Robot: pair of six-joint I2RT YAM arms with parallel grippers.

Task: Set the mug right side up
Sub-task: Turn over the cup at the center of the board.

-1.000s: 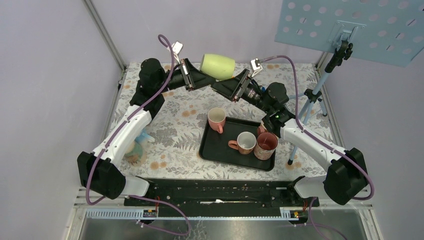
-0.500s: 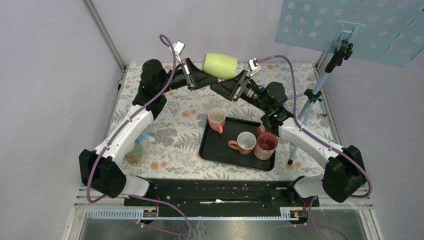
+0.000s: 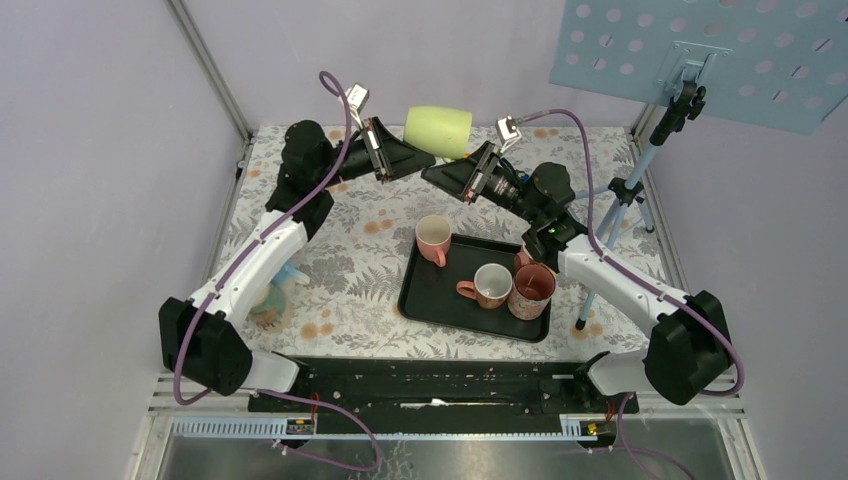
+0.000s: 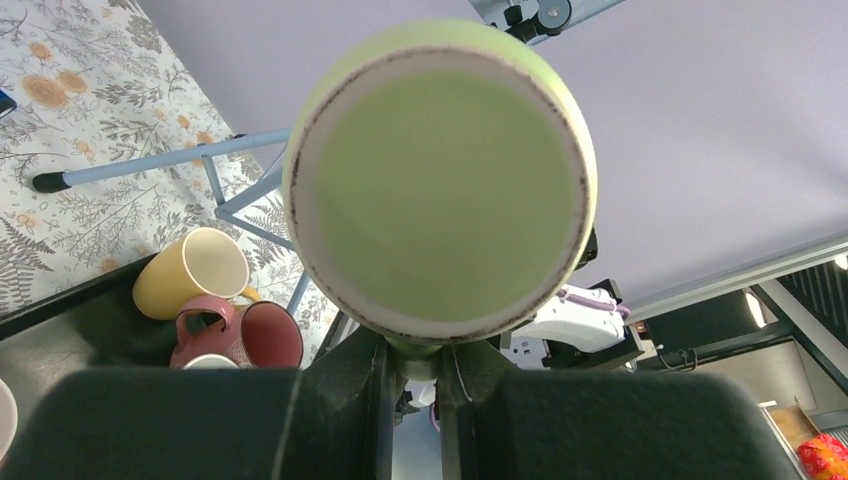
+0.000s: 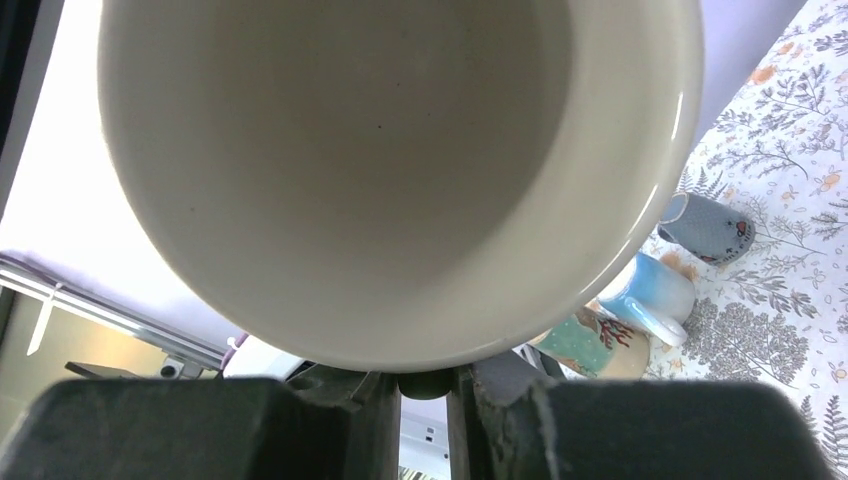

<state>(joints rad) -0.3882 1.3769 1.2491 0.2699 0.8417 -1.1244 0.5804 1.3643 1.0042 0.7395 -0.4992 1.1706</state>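
Right gripper (image 5: 422, 385) has drawn its jaws in and now pinches the green mug (image 3: 438, 131) by its handle. Left gripper (image 4: 410, 365) stays clamped at the base end. The mug lies sideways just above both, aloft, likely ready for a handover.

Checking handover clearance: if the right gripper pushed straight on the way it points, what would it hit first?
The green mug, whose handle sits between the right gripper's fingers; beyond that, likely the left gripper holding the handle's other end.
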